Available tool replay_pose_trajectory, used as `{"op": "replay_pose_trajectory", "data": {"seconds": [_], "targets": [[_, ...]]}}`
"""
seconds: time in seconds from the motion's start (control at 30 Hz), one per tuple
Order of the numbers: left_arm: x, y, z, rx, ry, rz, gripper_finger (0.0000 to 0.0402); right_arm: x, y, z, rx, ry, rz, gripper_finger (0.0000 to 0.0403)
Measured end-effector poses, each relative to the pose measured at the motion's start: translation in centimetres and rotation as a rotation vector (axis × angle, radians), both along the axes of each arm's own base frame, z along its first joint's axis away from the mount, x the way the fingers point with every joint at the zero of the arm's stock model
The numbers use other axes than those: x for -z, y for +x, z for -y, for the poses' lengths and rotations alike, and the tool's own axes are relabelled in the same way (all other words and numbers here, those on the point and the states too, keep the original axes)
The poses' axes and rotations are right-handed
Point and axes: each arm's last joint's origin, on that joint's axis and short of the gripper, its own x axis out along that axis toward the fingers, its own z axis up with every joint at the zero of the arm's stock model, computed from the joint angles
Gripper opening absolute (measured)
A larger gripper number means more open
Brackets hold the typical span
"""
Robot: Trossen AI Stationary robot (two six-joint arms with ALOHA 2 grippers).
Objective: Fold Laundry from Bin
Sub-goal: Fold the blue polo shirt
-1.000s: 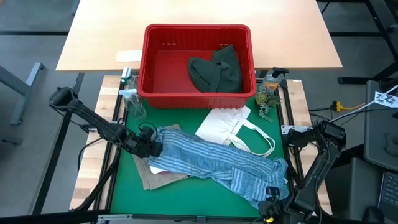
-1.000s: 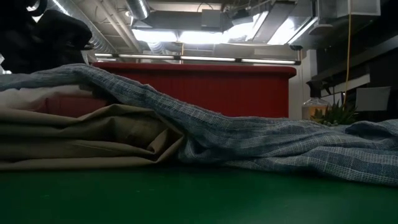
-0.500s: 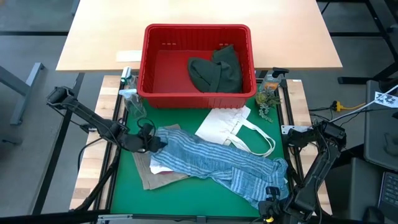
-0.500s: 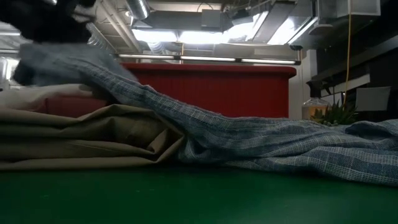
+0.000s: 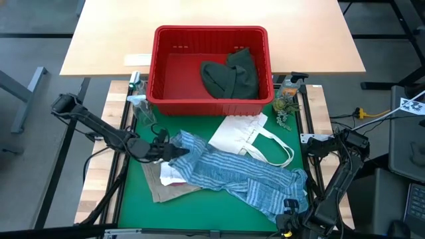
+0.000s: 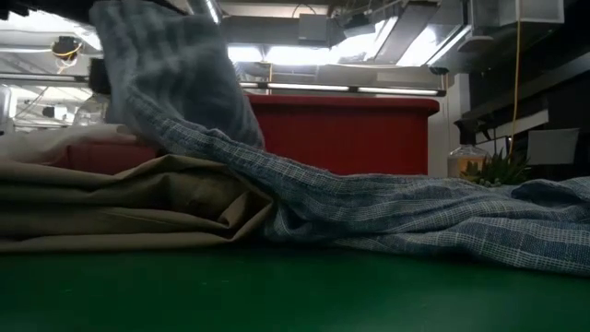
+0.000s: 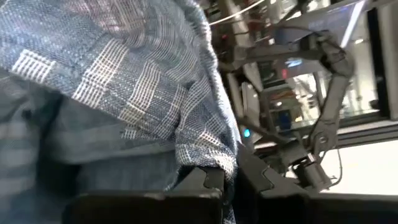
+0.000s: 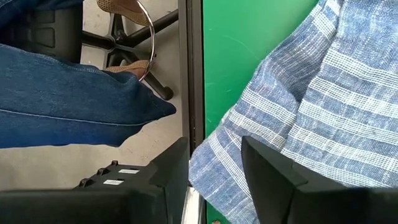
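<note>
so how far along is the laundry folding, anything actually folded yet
A tan garment looks folded already. Out of the bin: the blue-white striped shirt, rumpled across the green mat, lying over the tan garment. In hand: the left gripper is shut on the shirt's left end, lifting it. The right gripper waits open at the mat's front right. Left: a dark green garment is in the bin.

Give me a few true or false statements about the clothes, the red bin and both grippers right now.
1. The left gripper is shut on the striped shirt. True.
2. The red bin is empty. False: a dark green garment lies in it.
3. The right gripper is open at the mat's edge. True.
4. The white tote bag lies inside the bin. False: it lies on the green mat.
</note>
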Motion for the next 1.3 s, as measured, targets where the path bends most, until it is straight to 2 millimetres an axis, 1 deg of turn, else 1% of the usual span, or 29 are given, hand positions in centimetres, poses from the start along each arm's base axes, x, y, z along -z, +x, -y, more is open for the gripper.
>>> {"op": "replay_pose_trajectory", "data": {"seconds": [0.1,0.23,0.43,0.5,0.6,0.7,0.87,0.97,1.1,1.3], "targets": [[0.1,1.1,-0.2,0.004,0.017,0.004,0.0,0.0,0.0,0.0,0.0,-0.001,0.0,0.0149],[-0.9,3.4,0.1,0.054,0.052,-0.004,0.0,0.0,0.0,0.0,0.0,-0.001,-0.001,0.0149],[-3.1,7.9,1.3,0.138,0.145,0.006,0.0,-0.4,0.3,0.4,0.016,-0.001,0.008,0.0149],[-3.5,9.5,2.0,0.169,0.176,-0.002,0.0,-0.5,0.6,0.7,0.022,-0.012,0.006,0.0149],[-3.2,11.8,3.0,0.203,0.212,-0.02,0.0,-0.8,0.8,1.0,0.013,-0.039,0.006,0.0149],[-2.2,14.1,3.7,0.205,0.223,-0.051,0.0,-1.3,1.2,1.5,0.028,-0.073,0.0,0.0149],[1.0,17.6,4.2,0.197,0.24,-0.132,0.0004,-2.7,1.6,1.8,0.008,-0.142,0.047,0.0149],[3.0,19.3,4.2,0.217,0.24,-0.173,0.0007,-3.5,1.7,1.9,0.0,-0.182,0.086,0.0149],[5.5,21.1,4.5,0.251,0.235,-0.213,0.0008,-4.0,1.9,1.9,-0.012,-0.197,0.116,0.0149],[7.0,23.2,5.2,0.247,0.233,-0.201,0.001,-4.1,1.9,1.9,-0.015,-0.2,0.128,0.0149]]}}
